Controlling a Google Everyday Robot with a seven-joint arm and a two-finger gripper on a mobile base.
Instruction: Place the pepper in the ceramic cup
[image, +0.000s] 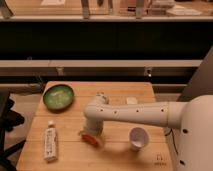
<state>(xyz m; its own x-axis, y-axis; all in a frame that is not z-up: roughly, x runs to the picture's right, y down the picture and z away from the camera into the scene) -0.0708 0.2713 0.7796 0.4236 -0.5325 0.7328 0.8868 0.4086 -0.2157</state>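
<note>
The red-orange pepper (90, 139) lies on the wooden table (120, 155), left of centre near the front. My gripper (89, 133) hangs from the white arm right over the pepper, down at it. The arm's wrist hides the upper part of the pepper. The white ceramic cup (138, 137) stands upright on the table to the right of the pepper, about a hand's width away, with its mouth facing up.
A green bowl (58, 96) sits at the table's back left. A white tube with a label (50, 143) lies near the front left edge. A small pale item (131, 100) lies at the back right. Dark shelving runs behind the table.
</note>
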